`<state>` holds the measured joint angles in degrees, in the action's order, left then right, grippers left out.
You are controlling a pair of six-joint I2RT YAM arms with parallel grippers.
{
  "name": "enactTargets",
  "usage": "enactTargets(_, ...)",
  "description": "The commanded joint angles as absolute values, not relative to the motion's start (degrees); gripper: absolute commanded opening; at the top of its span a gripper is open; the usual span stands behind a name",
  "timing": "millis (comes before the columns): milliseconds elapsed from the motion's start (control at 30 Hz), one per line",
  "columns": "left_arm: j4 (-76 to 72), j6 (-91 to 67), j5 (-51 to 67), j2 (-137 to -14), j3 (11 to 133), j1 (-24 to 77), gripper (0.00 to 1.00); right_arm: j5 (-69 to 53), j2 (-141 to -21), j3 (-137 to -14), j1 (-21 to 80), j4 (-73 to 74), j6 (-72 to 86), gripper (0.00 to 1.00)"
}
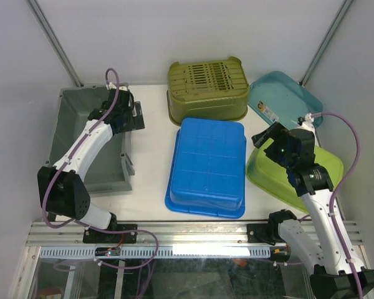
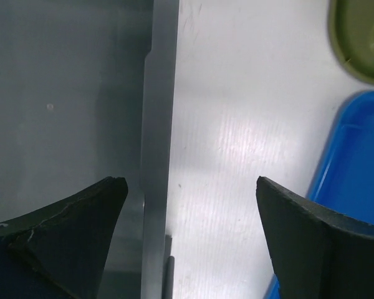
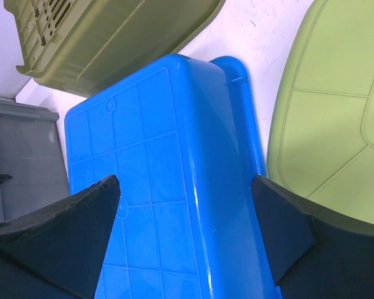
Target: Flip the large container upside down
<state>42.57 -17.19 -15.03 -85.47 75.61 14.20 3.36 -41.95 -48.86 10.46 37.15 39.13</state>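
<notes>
The large grey container (image 1: 71,118) stands upright at the table's left, its open top facing up. My left gripper (image 1: 128,116) hovers over its right rim (image 2: 158,137), open. In the left wrist view one finger (image 2: 81,218) is over the container's inside and the other finger (image 2: 311,230) is over the white table, and neither touches the rim. My right gripper (image 1: 265,137) is open above the right edge of the blue tub (image 3: 162,156), holding nothing.
A blue tub (image 1: 209,165) lies bottom-up in the middle. An olive slotted basket (image 1: 207,90) lies bottom-up behind it. A lime-green tub (image 1: 327,167) lies bottom-up under the right arm, and a teal tray (image 1: 283,96) leans at the back right.
</notes>
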Motion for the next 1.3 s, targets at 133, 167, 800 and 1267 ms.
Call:
enactTargets(133, 37.18, -17.85, -13.49, -85.70, 71.48, 13.74, 0.57, 3.16, -40.46, -49.83, 10.05, 36.01, 39.30, 0.90)
enactTargets(167, 37.02, -17.84, -13.06, -85.61, 71.72, 13.71, 0.48, 3.24, -40.37, -49.76, 10.05, 36.03, 39.29, 0.91)
enactTargets(800, 40.55, -24.40, 10.05, -77.22, 94.12, 12.44, 0.00, 2.69, -40.34, -48.26, 10.02, 35.47, 40.46, 0.90)
enactTargets(1267, 20.96, -42.70, 38.77, -69.31, 79.40, -1.43, 0.00, 2.05, -40.34, -47.33, 10.03, 34.80, 40.69, 0.90)
